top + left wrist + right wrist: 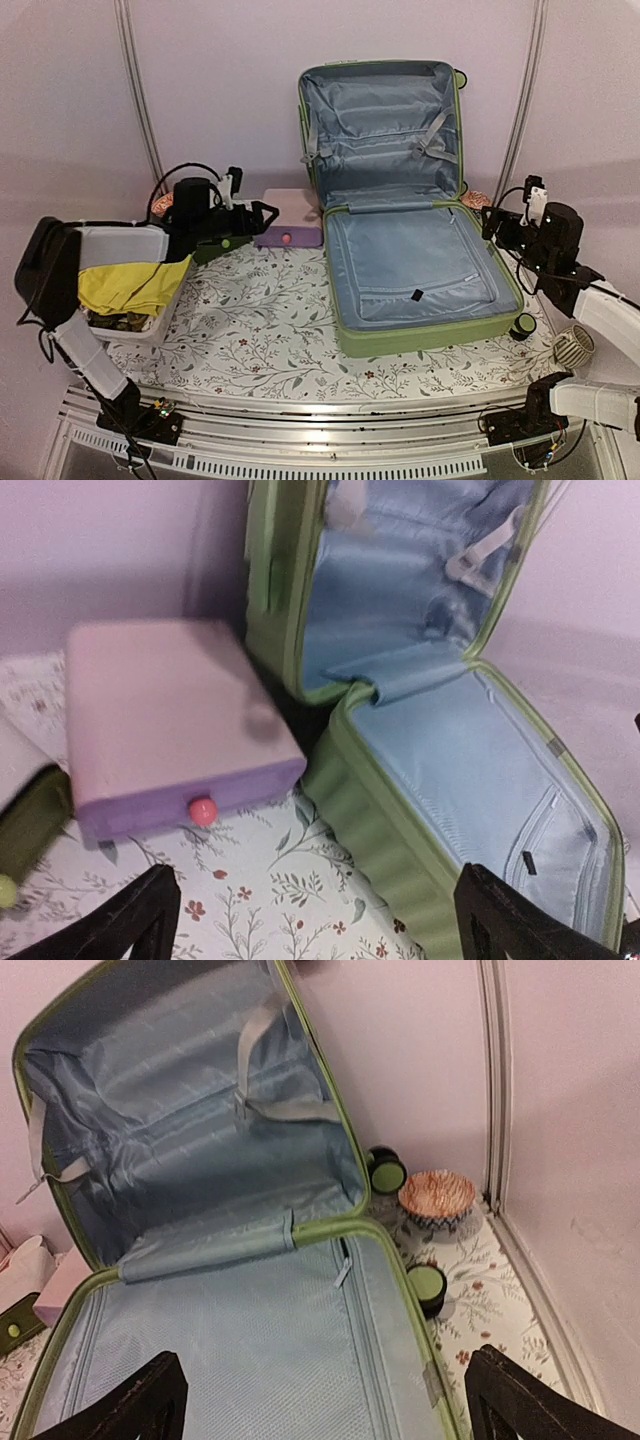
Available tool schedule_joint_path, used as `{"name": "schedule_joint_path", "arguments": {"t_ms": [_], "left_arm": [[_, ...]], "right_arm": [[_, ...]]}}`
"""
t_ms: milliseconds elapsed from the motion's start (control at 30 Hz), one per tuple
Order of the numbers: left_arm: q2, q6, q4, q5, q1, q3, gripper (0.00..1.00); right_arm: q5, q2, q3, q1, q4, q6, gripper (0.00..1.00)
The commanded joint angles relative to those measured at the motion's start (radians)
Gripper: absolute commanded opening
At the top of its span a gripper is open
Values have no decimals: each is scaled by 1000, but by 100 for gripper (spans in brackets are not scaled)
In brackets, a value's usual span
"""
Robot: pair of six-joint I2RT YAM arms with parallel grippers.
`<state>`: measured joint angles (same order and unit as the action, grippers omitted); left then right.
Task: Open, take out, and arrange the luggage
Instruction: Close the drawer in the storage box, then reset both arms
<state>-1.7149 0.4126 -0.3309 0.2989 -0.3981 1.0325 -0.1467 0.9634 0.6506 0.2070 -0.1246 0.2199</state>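
Lilac walls and a floral-print worktop (260, 345) frame the luggage (420, 270), which sits right of centre with its base flat on the cloth and its lid standing upright against the back wall. Both halves show only grey-blue lining, loose straps (285, 1110) and a zipped pocket, and appear empty of goods. The ribbed green shell looks stiff, smooth and bulky, probably too broad and slippery for a small claw to span. The thin green rim of the base, or a fabric strap, seems the likelier place to take hold, while the soft lining would merely bunch up. Two black-and-green wheels (387, 1170) are fixed to the luggage near its right rear corner, near a patterned bowl (437, 1195) whose contents cannot be made out. Just left of the hinge stands a closed purple drawer box (180, 720) with a pink knob, and a dark green object (30, 825) lies beside it. Farther left, a white basket (110, 232) holds a crumpled yellow cloth (130, 285) over something dark and patterned. The left claw (318, 880) hovers near the drawer box, fingers spread wide and holding nothing. The right claw (325, 1360) hangs over the right side of the base, likewise wide apart and empty.
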Motion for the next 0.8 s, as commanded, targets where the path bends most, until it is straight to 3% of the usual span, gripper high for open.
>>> {"name": "schedule_joint_path", "arguments": {"t_ms": [0,200,400,600,767], "left_arm": [[255,-174,33,-121,5,-155,98],[545,-361,-176,-406,5,-468,98],[679,-483,-260,-601,57,-638,98],[698,-466,-410,-586,192,-792,98],[578,-432,-619,-488,259,-856,98]], "right_arm": [[-8,-79,-161,-4,-302,-155,99],[99,-70,-345,-3,-603,-351,100],[55,36,-341,-10,-667,-418,100],[83,184,-365,-36,-785,-413,98],[95,268,-383,-41,-868,-412,98]]}}
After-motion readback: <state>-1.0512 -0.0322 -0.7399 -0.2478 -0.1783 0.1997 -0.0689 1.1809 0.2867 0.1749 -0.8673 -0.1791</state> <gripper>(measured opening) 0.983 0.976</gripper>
